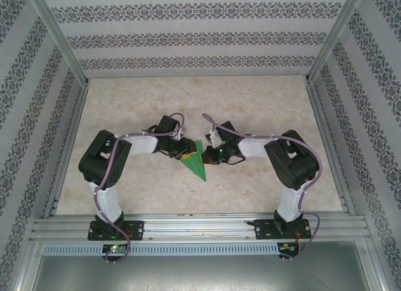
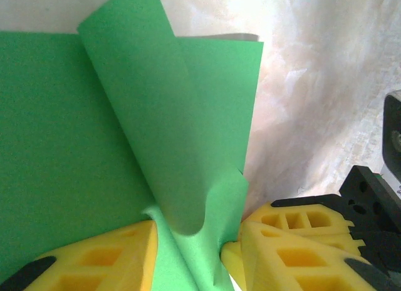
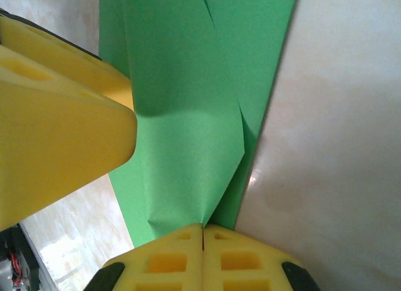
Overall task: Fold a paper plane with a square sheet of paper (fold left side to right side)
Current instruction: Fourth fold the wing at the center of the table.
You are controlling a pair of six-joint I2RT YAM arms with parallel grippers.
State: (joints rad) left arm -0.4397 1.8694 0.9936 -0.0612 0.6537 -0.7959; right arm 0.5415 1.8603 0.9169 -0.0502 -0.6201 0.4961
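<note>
While the green paper (image 1: 197, 161) lies in the middle of the counter (image 1: 188, 97) between the two arms, narrowed to a pointed wedge with its tip toward the bases, one layer of it stands up off the rest as a curled flap (image 2: 163, 128). The left gripper (image 2: 195, 256) has its jaws apart, one yellow finger on each side of that flap's lower end. Whether the pads truly bite the curl I cannot tell. The right gripper (image 3: 202, 244) has its jaws together, and the paper's edge puckers into their seam, so it appears nipped there and serving as an anchor.

By my reading, the step in hand is a left-over-right fold partway through: the layer is lifted but not laid down, and no crease is set along its base. The next move calls for the left arm to carry the flap across toward the right edge and lower it so the edges meet squarely. It must then press along the fold line while the right side holds the sheet from sliding. Thin paper like this may buckle or spring back if released early.
</note>
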